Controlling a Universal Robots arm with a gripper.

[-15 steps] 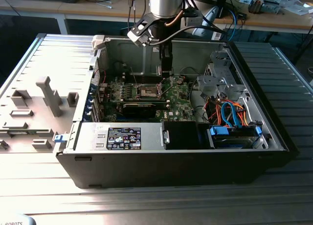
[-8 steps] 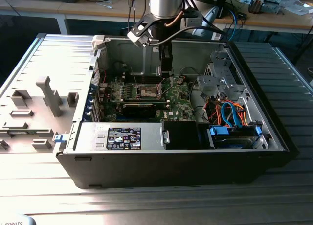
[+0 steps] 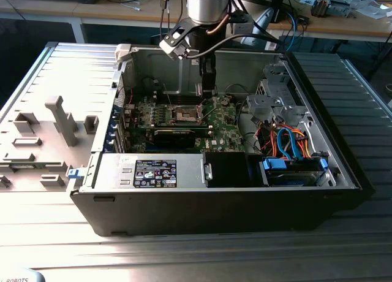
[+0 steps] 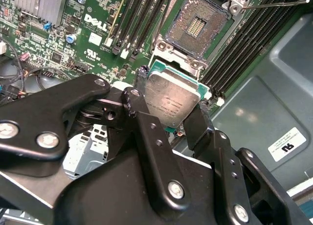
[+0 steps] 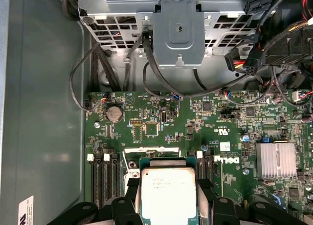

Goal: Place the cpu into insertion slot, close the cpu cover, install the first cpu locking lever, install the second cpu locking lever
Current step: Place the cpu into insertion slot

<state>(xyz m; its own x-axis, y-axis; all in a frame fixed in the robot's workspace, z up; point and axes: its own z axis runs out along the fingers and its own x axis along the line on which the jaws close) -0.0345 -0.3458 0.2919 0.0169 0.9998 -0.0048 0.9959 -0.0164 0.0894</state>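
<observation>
While the tool grips the cpu edgewise, the insertion slot lies uncovered.

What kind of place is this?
Likely a robotics or electronics lab: an opened computer case sits on a table, the gripper holds the cpu above its motherboard, and workbenches stand behind.

exterior view: high and set back, looks down into the open case; arm enters at 12 o'clock.
first wrist view: close, straight down on the motherboard, over the gripper.
second wrist view: closer, oblique past the gripper toward the insertion slot.
shared: both wrist views catch the cpu; all three catch the motherboard.
</observation>
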